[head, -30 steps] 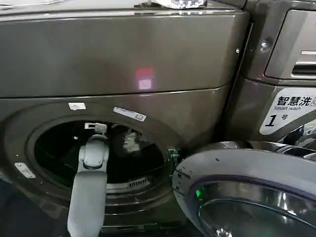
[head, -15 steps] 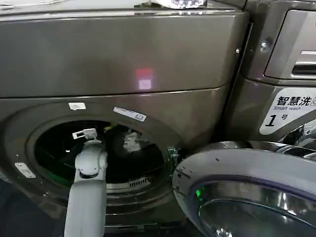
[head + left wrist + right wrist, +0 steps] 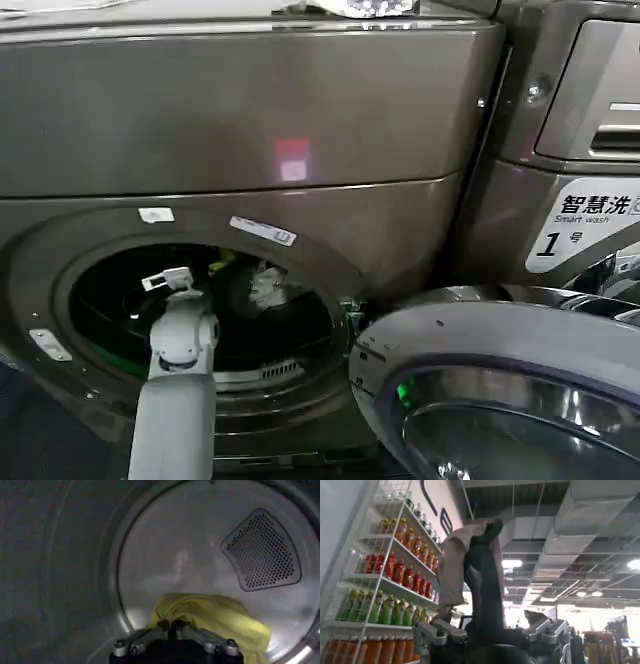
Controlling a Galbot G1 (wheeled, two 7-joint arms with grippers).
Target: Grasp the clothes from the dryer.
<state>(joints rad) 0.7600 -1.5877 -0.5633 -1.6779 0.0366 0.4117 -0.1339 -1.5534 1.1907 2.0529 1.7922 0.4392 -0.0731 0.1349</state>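
My left gripper (image 3: 170, 627) is black and grey against yellow clothes (image 3: 220, 620); the dryer (image 3: 250, 120) is bronze-grey.

We see the neighbouring machine (image 3: 570, 150) at the head view's right edge, and shelves of bottled drinks (image 3: 385, 575) along the right wrist view's left side.

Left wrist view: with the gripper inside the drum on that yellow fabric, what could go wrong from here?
The left gripper has its fingers pinched together at the near edge of the clothes, so the hold may be thin and the fabric could slip off during withdrawal. The left arm reaches through the dryer porthole near its rim, so a skewed pull might scrape it. The open door sits close beside the opening, and trailing cloth could snag there.
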